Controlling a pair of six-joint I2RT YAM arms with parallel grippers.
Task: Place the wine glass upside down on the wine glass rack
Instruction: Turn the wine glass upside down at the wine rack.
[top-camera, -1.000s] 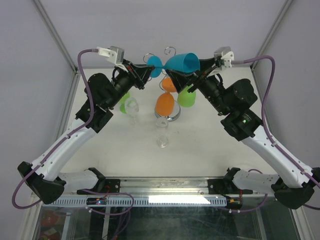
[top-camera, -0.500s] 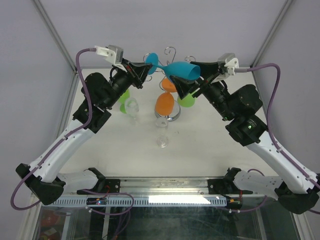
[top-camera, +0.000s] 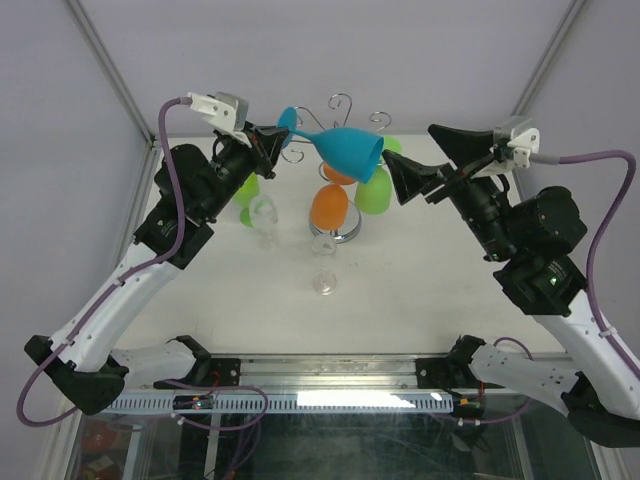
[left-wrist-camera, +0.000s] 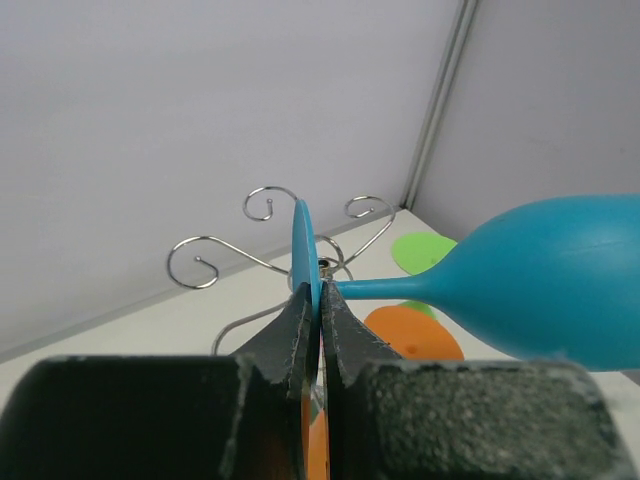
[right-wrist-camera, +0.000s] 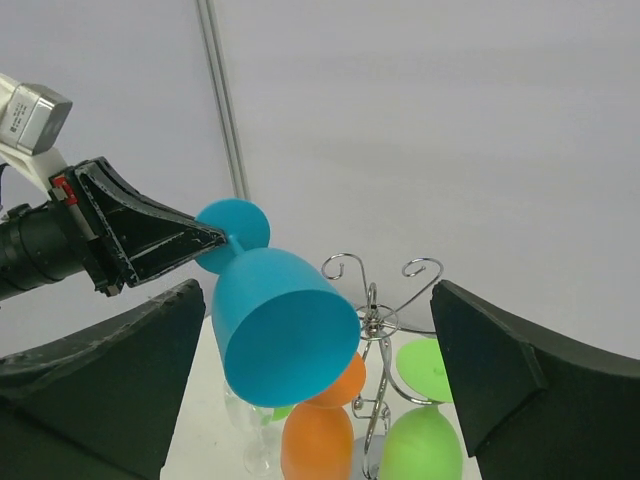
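A blue wine glass (top-camera: 345, 150) lies sideways in the air above the chrome wine glass rack (top-camera: 340, 105), its mouth towards the right. My left gripper (top-camera: 270, 138) is shut on the edge of its round foot (left-wrist-camera: 302, 245). In the left wrist view the gripper (left-wrist-camera: 320, 300) pinches the foot, with the bowl (left-wrist-camera: 540, 290) at the right and the rack's scroll arms (left-wrist-camera: 270, 205) behind. My right gripper (top-camera: 410, 148) is open and empty, just right of the glass's mouth. In the right wrist view the bowl (right-wrist-camera: 285, 320) sits between its wide-apart fingers, touching neither.
An orange glass and a green glass (top-camera: 374, 192) hang upside down on the rack, above its domed base (top-camera: 340, 233). Another green glass (top-camera: 247, 190) and two clear glasses (top-camera: 263, 212) (top-camera: 324, 270) stand on the white table. Enclosure walls rise behind.
My right gripper has let go of the blue bowl and drawn back to the right. My left gripper has kept the foot and carried the glass a little left and up.
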